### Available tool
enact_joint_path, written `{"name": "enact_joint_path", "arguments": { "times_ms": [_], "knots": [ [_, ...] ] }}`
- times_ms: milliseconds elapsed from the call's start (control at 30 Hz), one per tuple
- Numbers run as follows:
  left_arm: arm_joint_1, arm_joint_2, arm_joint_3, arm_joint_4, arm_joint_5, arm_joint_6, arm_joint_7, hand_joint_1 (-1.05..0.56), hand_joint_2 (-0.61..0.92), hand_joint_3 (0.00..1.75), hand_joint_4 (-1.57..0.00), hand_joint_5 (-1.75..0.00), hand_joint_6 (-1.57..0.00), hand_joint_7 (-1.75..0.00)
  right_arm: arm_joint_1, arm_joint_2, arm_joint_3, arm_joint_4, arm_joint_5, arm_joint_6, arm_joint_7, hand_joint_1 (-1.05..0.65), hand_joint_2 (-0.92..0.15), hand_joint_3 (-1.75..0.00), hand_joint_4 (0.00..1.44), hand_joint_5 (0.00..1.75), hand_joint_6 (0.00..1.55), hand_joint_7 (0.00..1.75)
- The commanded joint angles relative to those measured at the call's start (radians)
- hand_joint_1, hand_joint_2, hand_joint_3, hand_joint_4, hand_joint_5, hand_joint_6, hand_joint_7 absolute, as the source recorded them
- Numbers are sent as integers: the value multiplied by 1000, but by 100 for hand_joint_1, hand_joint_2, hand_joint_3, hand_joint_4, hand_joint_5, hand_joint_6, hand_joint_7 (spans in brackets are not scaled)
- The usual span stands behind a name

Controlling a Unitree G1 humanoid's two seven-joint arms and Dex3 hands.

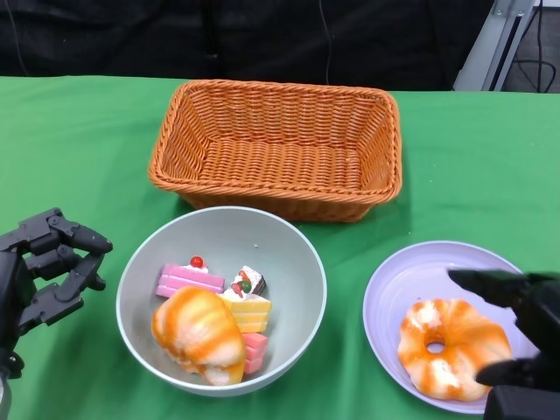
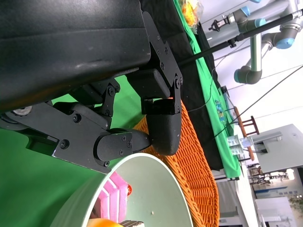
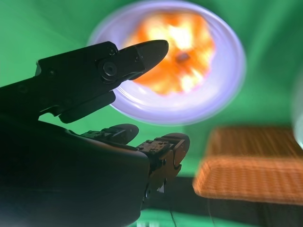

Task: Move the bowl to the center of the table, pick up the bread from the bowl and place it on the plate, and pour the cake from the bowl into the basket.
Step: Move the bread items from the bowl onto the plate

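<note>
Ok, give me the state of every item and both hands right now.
Bowl: upright, holding bread and cakes.
Bread in bowl: not yet picked.
Cakes: in bowl, unpoured.
Plate: holds ring bread.
Basket: empty.
Left hand: empty, beside bowl.
Right hand: open over plate.

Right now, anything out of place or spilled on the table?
Nothing spilled or damaged. The basket sits upright and empty, one bread lies on the plate, and another bread still rests atop the cake pieces in the bowl. Both hands hold nothing.
</note>
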Motion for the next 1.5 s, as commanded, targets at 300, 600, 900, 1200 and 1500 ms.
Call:
{"name": "enact_joint_path", "arguments": {
  "times_ms": [300, 600, 900, 1200, 1500],
  "knots": [
    [-14, 21, 4, 24, 2, -15, 4, -17, 77, 59, -82, -141, -87, -107, -94, 67, 70, -36, 109, -156, -91, -61, -92, -4, 63, 7, 54, 4],
    [-14, 19, 5, 26, -4, -20, -1, -16, 75, 62, -82, -142, -87, -108, -219, 158, 199, 2, 98, -112, -38, -62, -92, -2, 70, 7, 60, 3],
    [-10, 16, 0, 16, 7, -16, 17, -18, 74, 62, -82, -142, -87, -107, -342, 260, 353, 111, 1, -35, -20, -67, -92, -5, 78, 8, 61, 2],
    [-16, 6, 1, 22, 3, -20, 14, -18, 75, 61, -83, -140, -87, -105, -462, 376, 425, 282, -57, 119, 2, -66, -92, -6, 80, 6, 60, 0],
    [-19, 6, -3, 36, 16, -34, 20, -17, 78, 60, -82, -138, -88, -101, -563, 428, 476, 405, -60, 223, 27, -67, -92, -7, 80, 5, 56, 0]
  ]
}}
